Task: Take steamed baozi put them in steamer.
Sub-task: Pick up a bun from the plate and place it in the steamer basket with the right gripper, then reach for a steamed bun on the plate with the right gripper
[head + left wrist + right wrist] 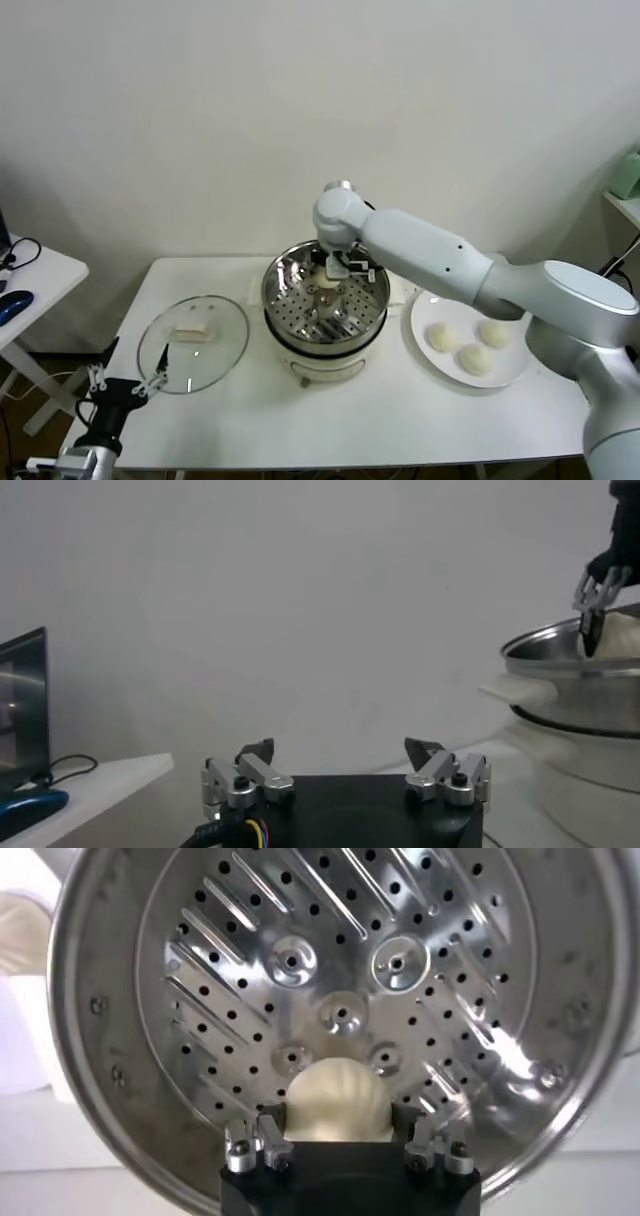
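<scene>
head view: the right gripper [335,272] is lowered into the steamer [290,310], with one baozi [327,279] pinched between its jaws just above the perforated floor, toward the back of the basket. the steamer is a round, shiny steel basket sitting on a white cooker base [322,366] in the middle of the white table [400,420]. its floor is punched with rows of small holes and pressed ridges, and has a few raised round bosses near the centre.

in the right wrist view the held baozi [336,1102] is a smooth, cream-white dome with faint pleat lines running over its top; the two fingers [252,1145] press against its sides. the steamer floor [340,978] fills the frame behind it, and no other bun lies in the basket.

three more baozi [466,344] sit close together on a white plate [425,360] just to the right of the steamer, all pale, round and alike. a flat glass lid [225,350] with a pale rectangular knob [193,334] lies on the table to the left of the steamer.

the left gripper [127,377] is parked low at the table's front left corner, beside the lid, jaws spread and holding nothing; the left wrist view shows its fingers [250,775] wide apart.

no brand, label or readable writing shows on anything.
</scene>
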Motion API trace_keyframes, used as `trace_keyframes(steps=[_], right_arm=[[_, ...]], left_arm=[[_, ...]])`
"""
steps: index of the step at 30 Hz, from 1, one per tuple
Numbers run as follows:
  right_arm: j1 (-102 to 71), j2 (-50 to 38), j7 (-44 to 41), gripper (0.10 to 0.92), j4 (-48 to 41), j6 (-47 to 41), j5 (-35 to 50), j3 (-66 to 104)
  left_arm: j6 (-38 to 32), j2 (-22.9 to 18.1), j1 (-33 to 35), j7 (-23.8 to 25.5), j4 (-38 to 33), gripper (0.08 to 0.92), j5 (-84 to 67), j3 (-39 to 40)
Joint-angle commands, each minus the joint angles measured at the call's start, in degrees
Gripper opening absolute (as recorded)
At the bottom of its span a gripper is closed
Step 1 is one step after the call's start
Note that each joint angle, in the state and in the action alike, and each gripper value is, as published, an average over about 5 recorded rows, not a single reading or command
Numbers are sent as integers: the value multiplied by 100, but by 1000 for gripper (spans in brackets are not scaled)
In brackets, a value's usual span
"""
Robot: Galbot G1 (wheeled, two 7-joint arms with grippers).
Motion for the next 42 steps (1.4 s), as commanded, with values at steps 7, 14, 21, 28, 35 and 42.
trace_keyframes(steps=[7,14,21,28,35,42], right_arm=[[-186,158,19,680,-238,92,-330,123],[-190,156,44,729,-228,116,-322,116],[-153,121,75,820,-193,175,-260,97],[226,-186,-157,823,247,213,247,13],[1391,-1418,-554,823,1345,-469,2186,-563],[2589,-2564,-498,823,1447,-2774,5480,-1726]], left_arm=[[-11,-16,-7,9,43,823,9,4],[-15,-40,-4,7,47,823,9,-2],[-37,-40,27,4,49,823,-26,-43],[-39,-56,20,1,46,823,-39,-51],[7,-24,-43,0,62,823,-27,-29],[54,74,-156,-47,90,823,-106,58]])
